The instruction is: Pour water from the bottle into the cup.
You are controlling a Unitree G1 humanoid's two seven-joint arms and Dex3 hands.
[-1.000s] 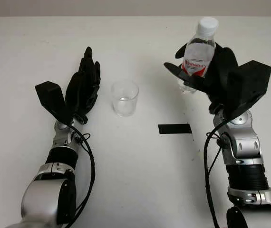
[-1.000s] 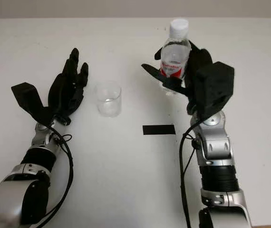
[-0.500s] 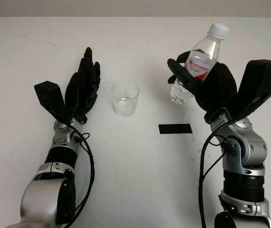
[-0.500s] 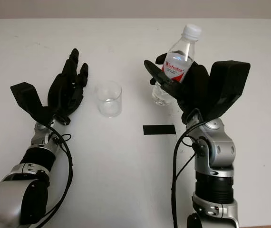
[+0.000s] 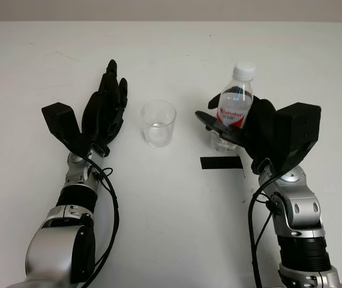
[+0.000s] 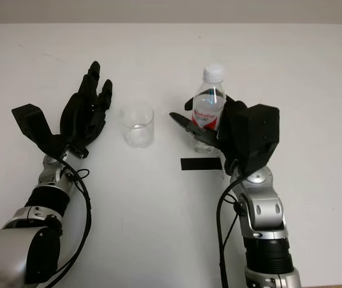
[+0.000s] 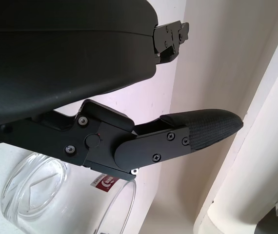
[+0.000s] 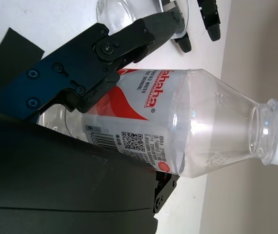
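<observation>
The right hand's fingers (image 8: 114,46) are curled around the red-and-white label of the bottle (image 5: 233,108), pinching its middle against the black palm; the right hand (image 5: 249,123) holds it upright, white cap on top, base at or just above the white table (image 5: 171,204), contact not discernible. The bottle stands well to the right of the cup (image 5: 158,123), with bare table between them. The cup is a clear glass, upright on the table, and serves as reference. A strip of black tape (image 5: 220,162) lies flat on the table, nearer the robot than the cup and to its right, just in front of the bottle's base. The left hand (image 5: 104,111) is open, holding nothing, just beside the cup on its left, not touching it.
</observation>
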